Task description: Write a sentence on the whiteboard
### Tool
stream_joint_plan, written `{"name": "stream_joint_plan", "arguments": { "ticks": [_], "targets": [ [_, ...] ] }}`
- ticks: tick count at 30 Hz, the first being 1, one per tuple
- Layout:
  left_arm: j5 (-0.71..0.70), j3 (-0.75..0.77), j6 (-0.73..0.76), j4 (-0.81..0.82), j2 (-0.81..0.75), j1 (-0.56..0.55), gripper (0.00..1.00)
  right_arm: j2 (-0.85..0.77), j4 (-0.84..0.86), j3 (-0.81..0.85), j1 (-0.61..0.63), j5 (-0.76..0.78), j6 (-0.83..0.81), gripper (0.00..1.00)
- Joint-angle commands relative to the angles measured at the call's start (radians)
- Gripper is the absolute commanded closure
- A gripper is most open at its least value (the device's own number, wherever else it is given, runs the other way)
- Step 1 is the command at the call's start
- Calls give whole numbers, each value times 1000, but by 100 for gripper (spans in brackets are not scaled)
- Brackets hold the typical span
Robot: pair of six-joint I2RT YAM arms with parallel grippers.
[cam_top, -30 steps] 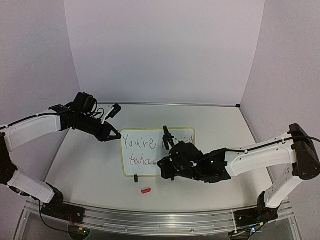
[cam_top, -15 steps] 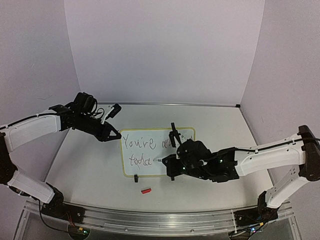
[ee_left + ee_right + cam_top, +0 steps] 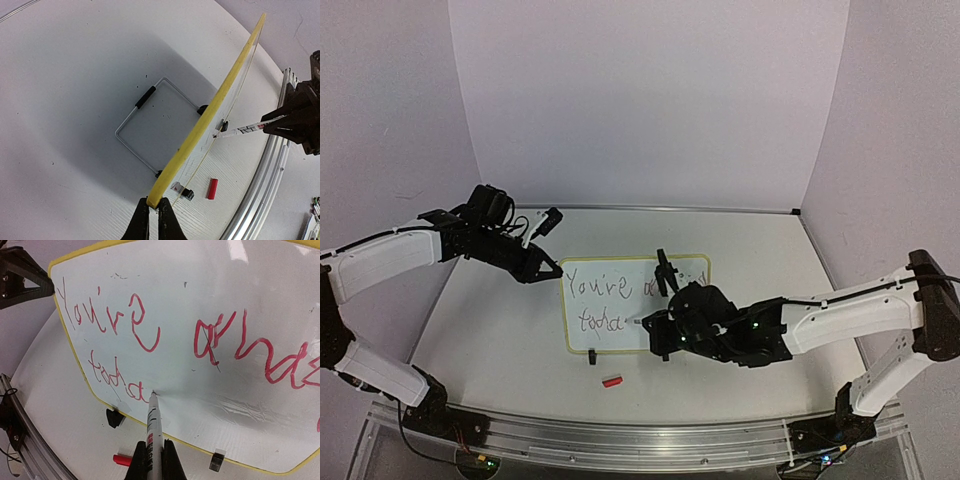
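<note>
The whiteboard [image 3: 620, 300] with a yellow frame stands tilted on the table. The sentence [image 3: 112, 315] is red marker writing: "You're" and a partly hidden second word on the upper line, "toda" [image 3: 112, 376] on the lower line. My left gripper [image 3: 553, 272] is shut on the board's upper left corner; it shows in the left wrist view [image 3: 150, 212] pinching the yellow frame [image 3: 210, 112]. My right gripper [image 3: 152, 462] is shut on a white marker [image 3: 153, 425]. The marker's tip touches the board just right of "toda" in the top view [image 3: 638, 322].
A red marker cap [image 3: 611, 381] lies on the table in front of the board, also in the left wrist view [image 3: 212, 188]. Two black clip feet [image 3: 115, 417] sit on the board's lower edge. A wire stand [image 3: 145, 135] lies behind the board.
My right gripper and arm have shifted a little to the right, carrying the marker tip along the lower line past "toda". The left arm and the board have not moved.
</note>
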Motion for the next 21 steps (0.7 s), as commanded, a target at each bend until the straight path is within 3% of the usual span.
{"name": "stream_joint_plan", "arguments": {
  "ticks": [1, 21],
  "targets": [
    [-13, 3, 15, -70, 40, -23, 100, 21, 17, 28, -4, 39, 7, 100],
    [-10, 4, 14, -70, 40, -23, 100, -11, -66, 18, -4, 28, 28, 100]
  ]
}}
